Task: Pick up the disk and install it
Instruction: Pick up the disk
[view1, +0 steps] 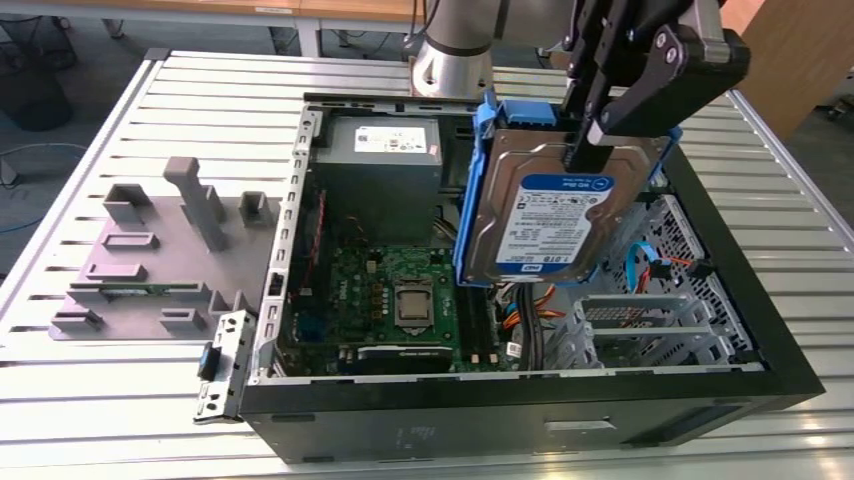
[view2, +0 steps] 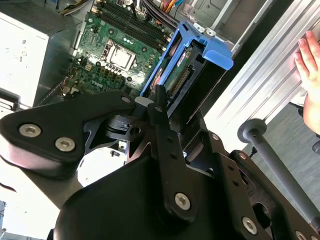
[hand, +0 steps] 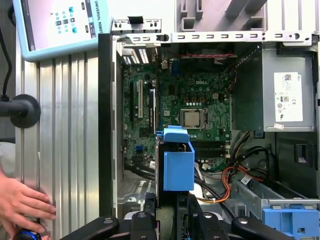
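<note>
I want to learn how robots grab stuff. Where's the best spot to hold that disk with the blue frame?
Pinch its two flat faces near the top edge, from above, as the claw does now. The disk hangs upright over the open computer case, so the wide faces suit a flat pinch, and the blue rails on its narrow sides are left free.

I see bright, even light; glare washes out the power supply (view2: 22, 47) in the second wrist view, and soft shadows fill the case (view1: 534, 415).
</note>
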